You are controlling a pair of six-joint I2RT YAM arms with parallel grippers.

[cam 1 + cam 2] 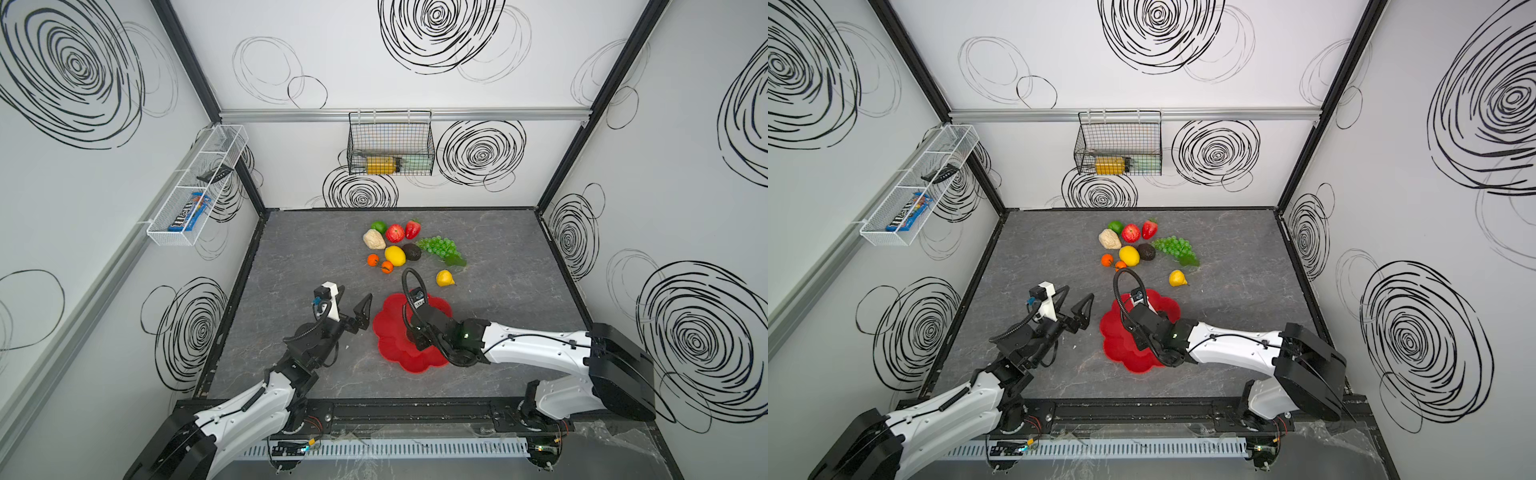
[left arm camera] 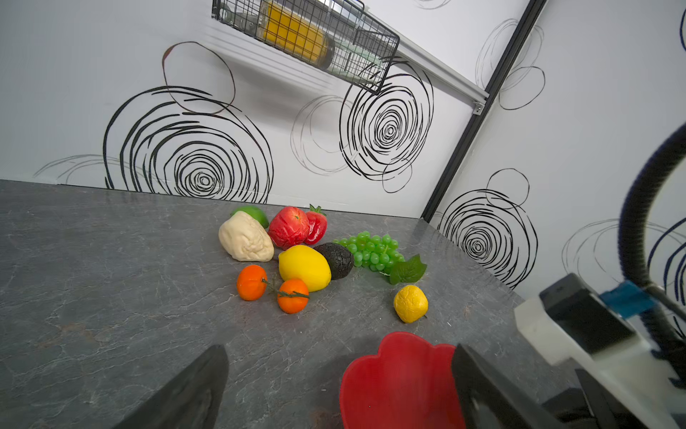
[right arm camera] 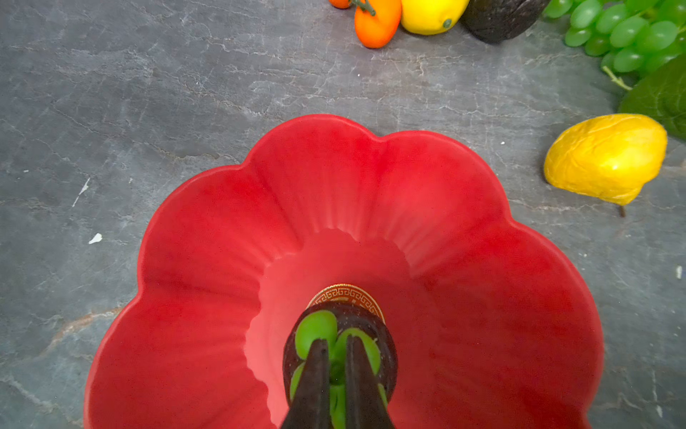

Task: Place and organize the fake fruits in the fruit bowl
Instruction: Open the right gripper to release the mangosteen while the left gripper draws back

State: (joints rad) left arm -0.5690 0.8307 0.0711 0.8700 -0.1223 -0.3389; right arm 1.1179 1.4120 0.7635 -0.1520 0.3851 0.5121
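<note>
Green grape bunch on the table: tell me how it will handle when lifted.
The grape bunch is many small grapes on thin stems, so it will probably flop rather than lift stiffly. The glossy round grapes may slip from the jaws. Lying flat with its leaf, it seems unlikely to roll.

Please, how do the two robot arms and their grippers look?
The left arm and right arm have white shells with black joints and bases. The left gripper and right gripper have black, wedge-shaped fingers. Each wrist carries a white-mounted camera with a black ribbed cable loop.
</note>
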